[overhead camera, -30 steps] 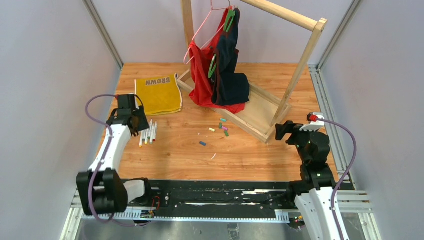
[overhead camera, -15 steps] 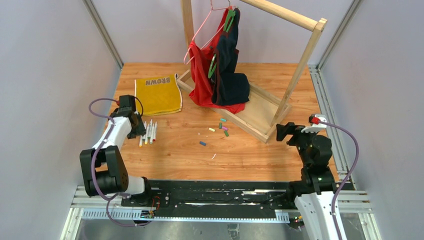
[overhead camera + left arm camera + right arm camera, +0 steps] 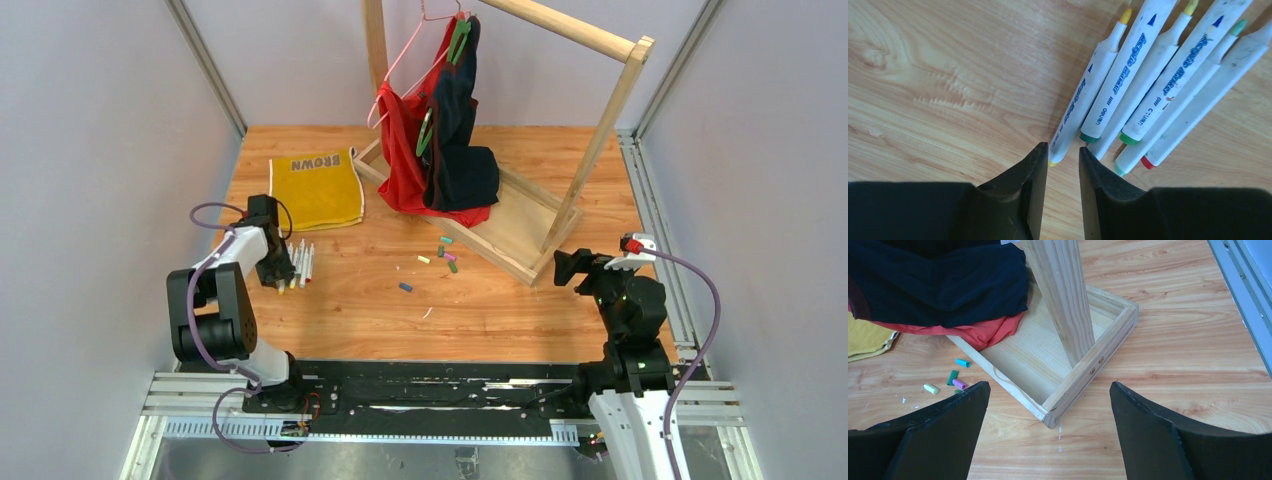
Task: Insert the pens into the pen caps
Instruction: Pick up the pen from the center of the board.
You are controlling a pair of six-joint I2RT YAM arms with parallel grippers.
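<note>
Left tool: lowered to pens at 9 o'clock of surface since a second ago. Jaws narrowed, small gap left. Yellow-tipped pen end at mouth, contact unclear. Pickup likely imminent.
Caps: loose near centre.
Right tool: jaws wide apart, empty, 4 o'clock.

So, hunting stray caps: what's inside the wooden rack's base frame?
The base frame holds a red garment and a navy garment piled at one end, otherwise bare wood. Anything beneath is hidden.

White pens lie fanned together, coloured caps scattered well apart
</note>
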